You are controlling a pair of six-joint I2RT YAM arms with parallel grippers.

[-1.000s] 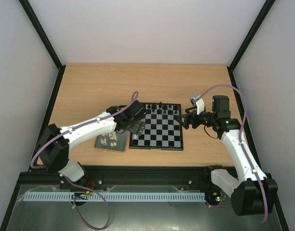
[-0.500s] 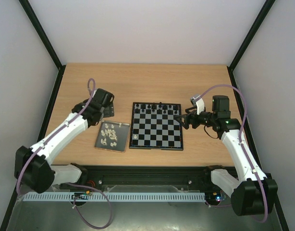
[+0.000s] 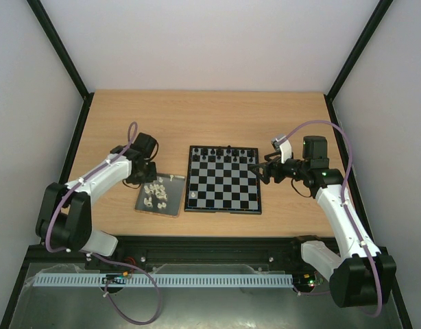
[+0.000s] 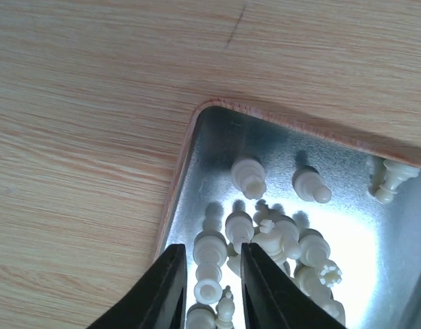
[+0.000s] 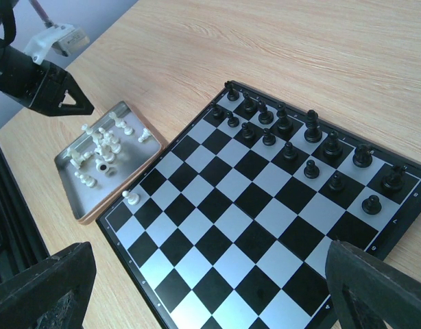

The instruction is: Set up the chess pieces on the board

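While the right gripper (image 3: 260, 171) gapes wide at the board's (image 3: 223, 179) right edge, mid-frame, the left gripper (image 4: 210, 248) hovers open above the chess pieces (image 4: 209, 266) in the tray (image 4: 190, 144), bottom centre; it grips nothing.

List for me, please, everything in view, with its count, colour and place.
table: one, light wood.
board: one, black and grey, mid-table.
black pieces: sixteen, board's far two rows.
lone white piece: one, cream, board's left column, near end.
tray: one, grey with tan rim, left of board.
heaped white pieces: count unclear, cream, in tray.
left gripper: black, over tray, open above the white pieces.
right gripper: black, open, at board's right edge.
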